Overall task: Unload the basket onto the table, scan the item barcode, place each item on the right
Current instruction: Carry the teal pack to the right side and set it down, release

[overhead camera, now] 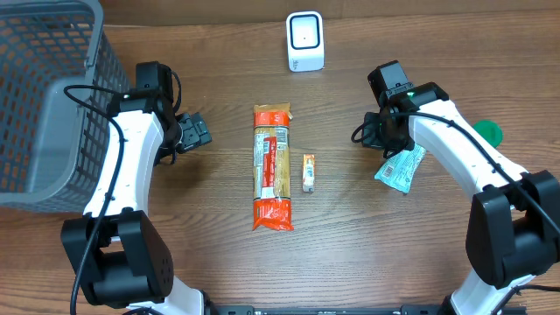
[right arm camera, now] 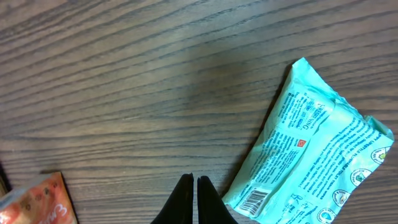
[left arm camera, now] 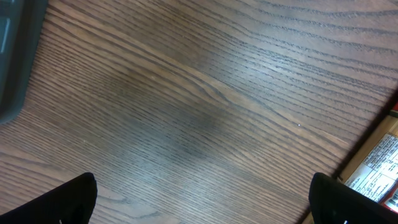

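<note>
So, biggest thing first: the wooden worktop (overhead camera: 350,262) is shared by a grey mesh basket (overhead camera: 35,105) at the left edge, a long orange pasta packet (overhead camera: 272,166) laid in the middle, and the teal packet (right arm camera: 311,149) lying flat on the right, partly under the right arm. That teal packet is taken to be the item to scan, since it's the one next to the working pincer. A white scanner (overhead camera: 304,41) is stood at the far edge, well apart from the packet. A small stick-shaped sachet (overhead camera: 308,172) is parked just beside the pasta, and a green round thing (overhead camera: 488,133) can be seen peeking out beside the right arm.

The right pincer (right arm camera: 194,196) is shown fully closed in the wrist view, with nothing caught between the fingers. The tips are just beside the packet's lower left corner, not around it. The left pincer (left arm camera: 205,196) is spread wide over bare wood, nothing held.

How it's probably best done: nothing has been caught by the grip as it stands, so the right pincer should be opened and brought over a crimped edge before closing. The barcode (right arm camera: 252,200) is printed near that same corner, so a spot away from it is better picked. Then the code face could be turned toward the scanner window and kept flat, since crinkly film is easily creased.
</note>
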